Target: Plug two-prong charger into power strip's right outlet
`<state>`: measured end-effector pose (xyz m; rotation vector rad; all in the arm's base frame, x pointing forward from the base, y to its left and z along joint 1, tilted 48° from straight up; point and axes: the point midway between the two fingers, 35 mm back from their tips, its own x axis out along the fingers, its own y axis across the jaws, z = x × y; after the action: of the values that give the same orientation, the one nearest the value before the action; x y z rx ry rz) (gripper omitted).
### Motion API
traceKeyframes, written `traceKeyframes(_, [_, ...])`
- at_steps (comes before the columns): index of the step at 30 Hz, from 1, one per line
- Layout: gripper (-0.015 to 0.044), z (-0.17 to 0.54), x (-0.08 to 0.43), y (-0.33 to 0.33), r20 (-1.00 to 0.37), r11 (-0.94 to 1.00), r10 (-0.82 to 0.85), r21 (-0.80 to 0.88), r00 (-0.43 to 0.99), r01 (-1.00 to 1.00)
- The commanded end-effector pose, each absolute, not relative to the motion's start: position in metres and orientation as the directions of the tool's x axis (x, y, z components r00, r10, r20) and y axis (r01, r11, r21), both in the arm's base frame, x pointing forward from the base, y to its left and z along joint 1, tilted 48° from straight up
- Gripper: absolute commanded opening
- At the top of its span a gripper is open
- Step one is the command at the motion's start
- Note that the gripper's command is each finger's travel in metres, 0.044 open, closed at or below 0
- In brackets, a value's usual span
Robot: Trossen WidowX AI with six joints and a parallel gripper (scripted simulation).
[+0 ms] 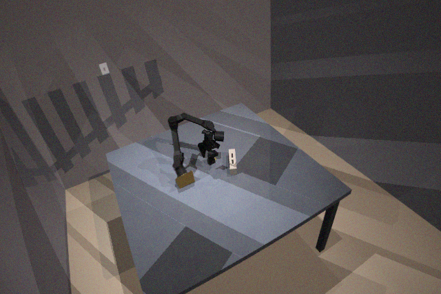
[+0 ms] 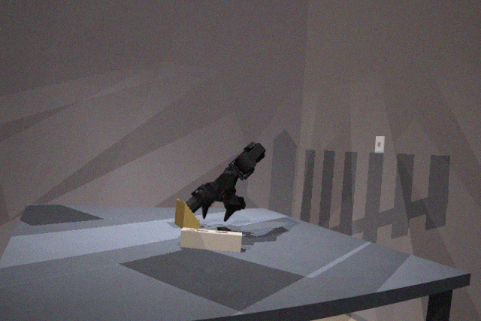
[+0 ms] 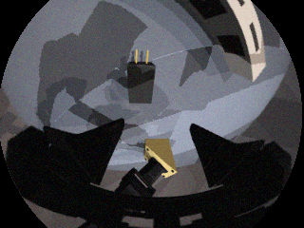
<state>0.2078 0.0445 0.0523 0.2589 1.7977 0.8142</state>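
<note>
The power strip point(image 1: 232, 166) point(image 2: 211, 241) point(image 3: 258, 68) is a long white block on the table, with dark outlet slots in its top face. It is at the upper right edge of the wrist view. The charger point(image 2: 224, 228) point(image 3: 141, 85) is a black block with two thin yellow prongs. It lies on the table beside the strip; in the wrist view its prongs point toward the top. In the top view the arm mostly hides it. My gripper point(image 1: 207, 160) point(image 2: 215, 219) point(image 3: 158, 124) is wide open and empty, above the table. In the wrist view the charger lies beyond the fingertips, slightly left of centre.
The blue-grey table point(image 1: 227, 208) point(image 2: 97, 247) carries large dark shadows. The arm's yellow-brown base plate point(image 1: 185, 180) point(image 2: 182, 214) point(image 3: 161, 149) stands behind the strip in the exterior view. A small white wall plate point(image 1: 103, 68) point(image 2: 382, 143) is on the wall.
</note>
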Motion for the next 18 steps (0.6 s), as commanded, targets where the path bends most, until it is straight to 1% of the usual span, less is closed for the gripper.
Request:
traceKeyframes(1, [0.0440, 0.062, 0.223, 0.051, -0.718, 0.701, 0.632, 0.690, -0.292, -0.182])
traceKeyframes(6, [0.0440, 0.073, 0.236, 0.056, -0.672, 0.652, 0.712, 0.740, -0.205, -0.163])
traceKeyframes(18, [0.0440, 0.068, 0.235, 0.061, -0.670, 0.650, 0.715, 0.742, -0.201, -0.163])
